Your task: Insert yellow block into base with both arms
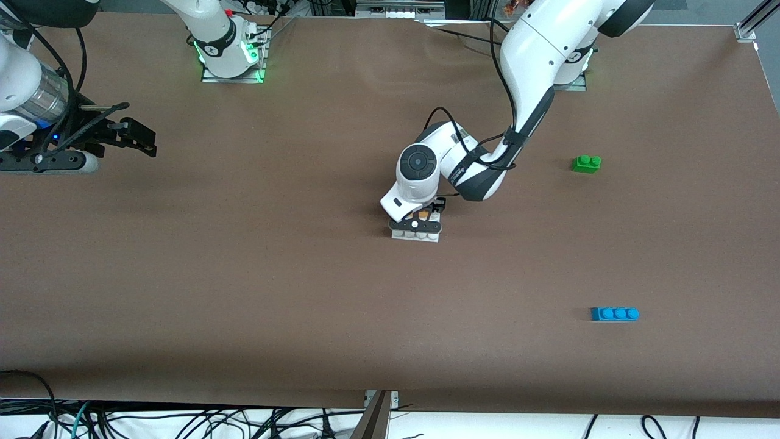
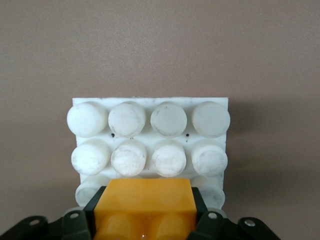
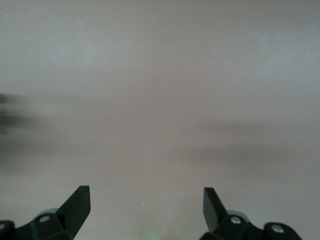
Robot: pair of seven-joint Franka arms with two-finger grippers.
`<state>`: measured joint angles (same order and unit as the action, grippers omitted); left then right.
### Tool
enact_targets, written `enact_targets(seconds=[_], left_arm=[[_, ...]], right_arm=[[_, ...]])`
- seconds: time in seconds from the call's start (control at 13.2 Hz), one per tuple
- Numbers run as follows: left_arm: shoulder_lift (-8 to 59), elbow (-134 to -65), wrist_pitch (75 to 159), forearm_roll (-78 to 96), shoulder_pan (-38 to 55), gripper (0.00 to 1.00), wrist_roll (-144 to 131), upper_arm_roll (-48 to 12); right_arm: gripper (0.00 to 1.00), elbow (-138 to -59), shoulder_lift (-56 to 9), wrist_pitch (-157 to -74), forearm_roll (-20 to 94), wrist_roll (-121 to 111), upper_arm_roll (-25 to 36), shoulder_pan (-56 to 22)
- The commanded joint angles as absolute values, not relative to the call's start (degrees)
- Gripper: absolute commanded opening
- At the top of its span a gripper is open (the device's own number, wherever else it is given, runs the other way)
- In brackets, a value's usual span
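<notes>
We see the left gripper (image 2: 145, 220) clamped on the yellow block (image 2: 145, 205), over the base (image 2: 150, 135) mid-table. Right gripper (image 3: 146, 202) waits w/ fingers apart.

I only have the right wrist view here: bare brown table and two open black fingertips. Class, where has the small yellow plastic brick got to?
Observer: The left gripper is shut on the small yellow plastic brick.
Operator: Over what?
Observer: Over the flat white studded base plate, mid-table, at its edge farther from the front camera.
Operator: And my arm?
Observer: The right gripper waits, open, over the right arm's end of the table.
</notes>
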<state>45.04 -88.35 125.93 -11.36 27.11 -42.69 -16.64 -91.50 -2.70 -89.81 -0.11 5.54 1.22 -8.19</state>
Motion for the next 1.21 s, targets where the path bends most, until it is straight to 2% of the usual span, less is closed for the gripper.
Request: enact_targets(seconds=[0.0, 0.38, 1.13], left_arm=[[46.49, -87.89, 125.77, -12.48, 26.55, 0.17, -41.13, -16.52], [47.29, -87.45, 125.95, -5.47, 25.05, 0.18, -37.45, -16.61], [47.11, -87.63, 125.42, -5.89, 26.28, 0.18, -37.27, -16.79]], right_arm=[[1.0, -90.53, -3.08, -89.65, 0.09, 4.66, 0.88, -7.82], [1.0, -90.53, -3.08, -89.74, 0.09, 4.66, 0.88, -7.82], [1.0, -90.44, -2.99, -89.82, 0.18, 4.66, 0.79, -7.91]])
